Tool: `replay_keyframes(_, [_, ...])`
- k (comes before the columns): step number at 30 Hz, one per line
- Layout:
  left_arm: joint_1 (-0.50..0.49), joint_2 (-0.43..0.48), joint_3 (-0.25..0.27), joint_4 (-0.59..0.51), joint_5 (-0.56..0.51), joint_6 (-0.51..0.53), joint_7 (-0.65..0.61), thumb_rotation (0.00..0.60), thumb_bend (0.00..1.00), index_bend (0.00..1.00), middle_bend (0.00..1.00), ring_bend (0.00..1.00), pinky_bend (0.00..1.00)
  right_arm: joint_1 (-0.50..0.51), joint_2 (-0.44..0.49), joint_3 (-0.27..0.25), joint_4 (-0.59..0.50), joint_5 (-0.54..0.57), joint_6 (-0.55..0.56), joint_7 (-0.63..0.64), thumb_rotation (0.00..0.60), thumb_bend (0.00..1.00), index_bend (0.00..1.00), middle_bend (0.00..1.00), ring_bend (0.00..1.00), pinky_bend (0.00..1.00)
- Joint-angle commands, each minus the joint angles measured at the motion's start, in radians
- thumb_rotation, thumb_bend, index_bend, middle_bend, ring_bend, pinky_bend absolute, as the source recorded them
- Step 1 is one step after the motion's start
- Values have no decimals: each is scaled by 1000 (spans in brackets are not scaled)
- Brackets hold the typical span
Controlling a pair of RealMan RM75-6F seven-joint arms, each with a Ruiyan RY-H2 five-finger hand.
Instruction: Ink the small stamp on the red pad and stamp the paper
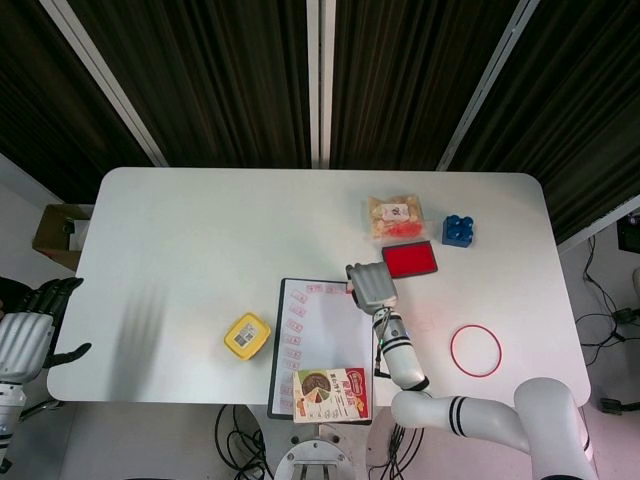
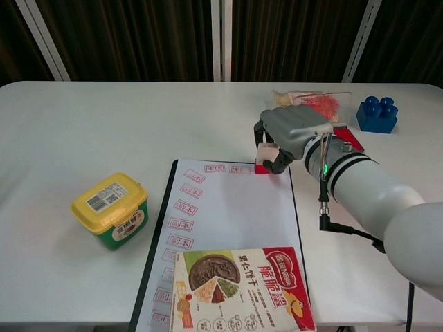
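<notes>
My right hand [image 2: 291,135] [image 1: 368,285] grips the small stamp [image 2: 266,158], whose red base touches the top right corner of the white paper [image 2: 232,211] [image 1: 330,325]. The paper lies on a dark clipboard and carries a row and a column of red stamp marks. The red ink pad [image 1: 409,259] sits just right of the hand in the head view; in the chest view only a sliver of the red ink pad [image 2: 351,140] shows behind the wrist. My left hand [image 1: 28,335] hangs off the table's left edge with fingers apart, holding nothing.
A yellow-lidded green tub [image 2: 111,209] stands left of the clipboard. A printed snack box [image 2: 242,290] lies on the paper's lower part. A blue toy block [image 2: 377,114], a snack bag [image 1: 395,216] and a red ring [image 1: 475,350] lie on the right side.
</notes>
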Motion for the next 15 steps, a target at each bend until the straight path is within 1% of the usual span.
replay_keyframes(1, [1,1,0,0,-1,1,0,600,0,123,138,117,203,-1,-1,1,1,-1,-2,0,600,477,1000,898,909,1000])
replay_keyframes(5, [2,2,0,-1,-1,2,1,600,0,124,139,117,203,-2,2,7,-7,-10,0,7,600,477,1000,898,909,1000])
replay_keyframes(8, [3,3,0,-4,-1,4,3,600,0,123,138,117,203,-7,16,18,-37,-34,20,24,600,478,1000,898,909,1000])
replay_keyframes(12, [3,6,0,-10,1,4,9,600,0,123,139,117,203,-25,67,39,-123,-93,72,69,600,478,1000,898,909,1000])
replay_keyframes(15, [2,7,1,-17,3,3,17,600,0,123,138,117,203,-48,133,67,-225,-128,113,106,600,478,1000,899,908,1000])
